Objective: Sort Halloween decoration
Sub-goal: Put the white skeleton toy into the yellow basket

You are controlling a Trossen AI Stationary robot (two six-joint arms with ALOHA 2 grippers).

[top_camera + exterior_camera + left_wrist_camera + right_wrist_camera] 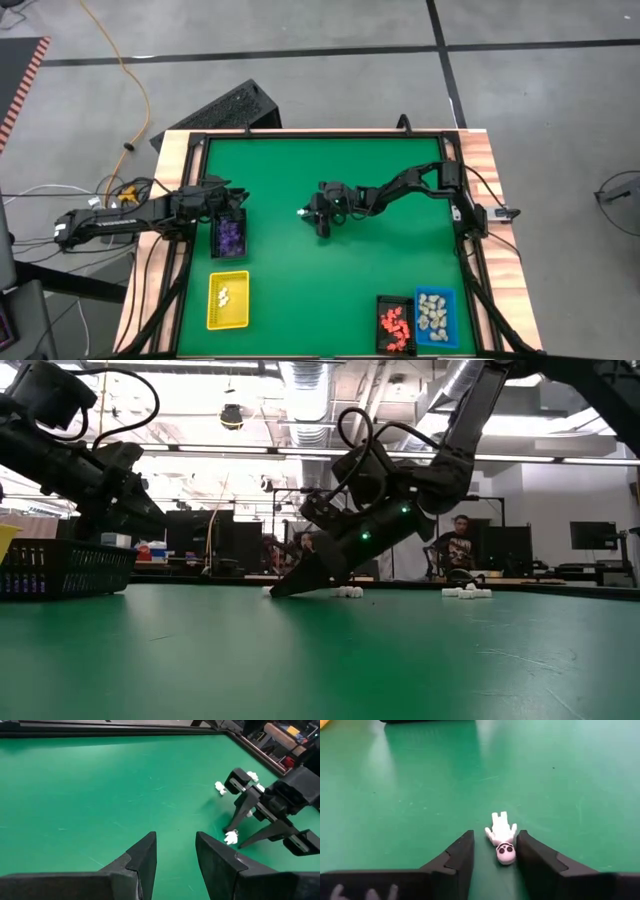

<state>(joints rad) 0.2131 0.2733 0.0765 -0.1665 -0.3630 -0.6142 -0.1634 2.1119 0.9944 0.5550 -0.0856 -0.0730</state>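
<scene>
A white figurine (pixel 501 837) of the Halloween decoration lies flat on the green table (pixel 330 290), near its middle. My right gripper (pixel 495 840) slants down over it, open, fingertips at the table. One finger stands on each side of the figurine, with a clear gap on one side. The left wrist view shows this figurine (pixel 230 838) by those fingertips. My left gripper (pixel 175 850) hangs open and empty at the table's left, above a black basket (pixel 230 235) of purple figurines. More white figurines (pixel 220 787) lie on the table beyond my right gripper. My right gripper has one finger (pixel 532 857) close beside the figurine's head (pixel 505 853); I cannot tell whether they touch. The other finger stands clear. The fingers come slanting down from the table's right side, and the figurine lies flat on the table.
A yellow tray (pixel 228 300) with white figurines stands at the near left. A black tray (pixel 395 322) of orange-red ones and a blue tray (pixel 435 315) of cream ones stand at the near right. A raised black rim (pixel 320 137) edges the table.
</scene>
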